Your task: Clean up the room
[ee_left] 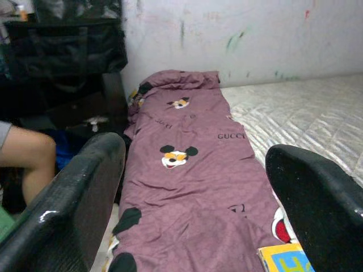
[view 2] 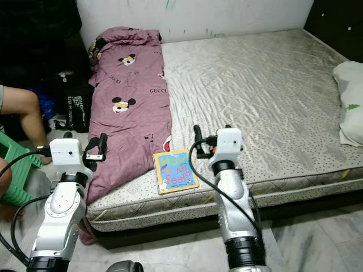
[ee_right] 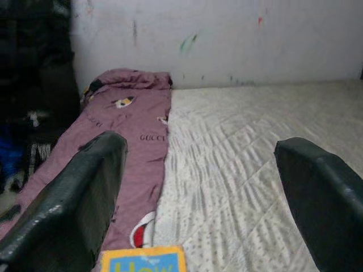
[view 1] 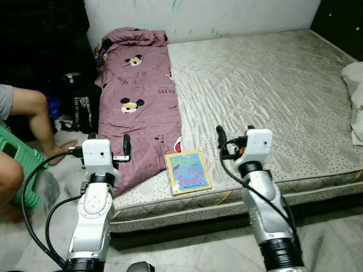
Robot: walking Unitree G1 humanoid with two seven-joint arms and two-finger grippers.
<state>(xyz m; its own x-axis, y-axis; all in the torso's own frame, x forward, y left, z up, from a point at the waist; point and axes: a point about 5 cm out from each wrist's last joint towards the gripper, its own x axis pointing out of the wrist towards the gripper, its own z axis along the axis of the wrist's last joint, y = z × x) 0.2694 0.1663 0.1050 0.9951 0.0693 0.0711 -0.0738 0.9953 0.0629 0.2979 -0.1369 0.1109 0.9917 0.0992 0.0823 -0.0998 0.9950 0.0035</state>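
A small yellow and blue picture book (view 1: 188, 172) lies flat near the front edge of the bare grey mattress (view 1: 266, 85). Along the mattress's left side stretches a purple blanket (view 1: 139, 102) with cartoon mouse prints, its lower corner hanging over the edge. My left gripper (view 1: 109, 140) hovers open over the blanket's lower end, left of the book. My right gripper (view 1: 235, 133) hovers open just right of the book, above the mattress. In the wrist views the book's top edge (ee_right: 144, 259) lies below the spread fingers (ee_left: 68, 198), which hold nothing.
A white pillow (view 1: 356, 102) lies at the mattress's right edge. A person's leg (view 1: 34, 116) and a green stool (view 1: 17, 164) are on the floor at the left, beside a black bag (view 1: 85, 107). A white wall backs the bed.
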